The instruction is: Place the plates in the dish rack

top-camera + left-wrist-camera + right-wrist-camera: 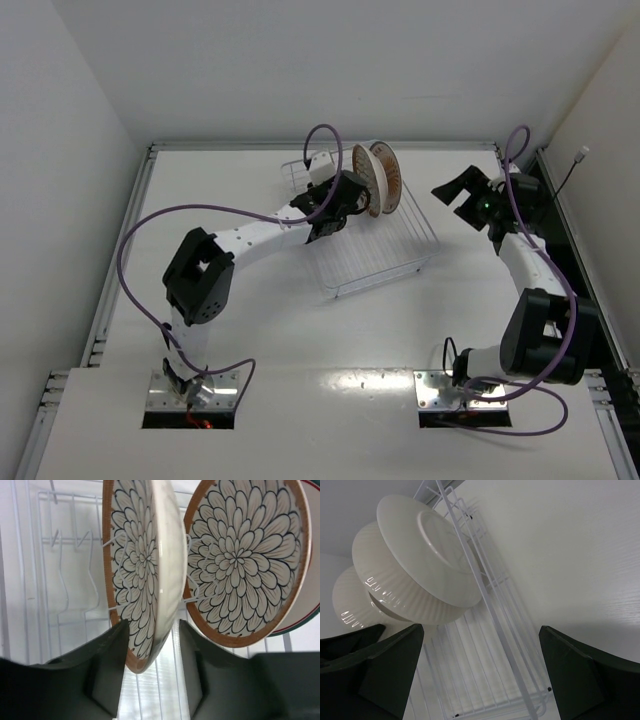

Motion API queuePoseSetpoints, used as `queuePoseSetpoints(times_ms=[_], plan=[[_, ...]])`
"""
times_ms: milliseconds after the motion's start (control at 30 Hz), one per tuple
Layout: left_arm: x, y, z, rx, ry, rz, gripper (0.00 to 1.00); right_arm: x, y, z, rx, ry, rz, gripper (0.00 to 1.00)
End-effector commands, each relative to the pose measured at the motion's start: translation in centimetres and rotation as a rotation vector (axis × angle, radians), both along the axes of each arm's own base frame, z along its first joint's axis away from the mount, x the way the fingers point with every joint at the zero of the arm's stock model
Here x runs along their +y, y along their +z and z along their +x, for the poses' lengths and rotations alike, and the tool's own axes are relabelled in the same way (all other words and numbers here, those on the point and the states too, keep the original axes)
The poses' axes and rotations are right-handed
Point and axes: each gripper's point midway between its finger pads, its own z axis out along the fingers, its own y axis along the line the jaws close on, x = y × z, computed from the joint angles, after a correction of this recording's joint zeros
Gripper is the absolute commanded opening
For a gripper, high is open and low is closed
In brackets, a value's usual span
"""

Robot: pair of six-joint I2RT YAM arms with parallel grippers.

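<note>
Finds all three plates (378, 180) upright in dish rack (385, 268); left hand (152, 627) slack astride nearest, right hand (458, 195) spread, empty.

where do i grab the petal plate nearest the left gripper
The bare rim of the nearest petal plate, edge-on from the left arm's side, a finger on each face: it stands upright in the dish rack, another plate close behind.
</note>
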Motion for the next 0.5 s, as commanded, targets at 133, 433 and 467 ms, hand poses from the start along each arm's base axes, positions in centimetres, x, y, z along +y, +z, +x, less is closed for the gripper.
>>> queuePoseSetpoints(times_ms=[133,433,467], plan=[[-0.2,2.0,-0.2,-0.031,-0.006,0.047,0.69,-0.1,1.9,0.7,-0.070,0.015,-0.009,0.97],[-0.8,9.5,0.1,-0.152,-0.063,0.047,1.00,0.0,5.0,0.4,-0.093,0.030,-0.026,1.00],[-0.8,10.7,-0.1,-0.167,-0.076,0.032,1.00,0.0,6.3,0.5,-0.120,0.035,-0.044,1.00]])
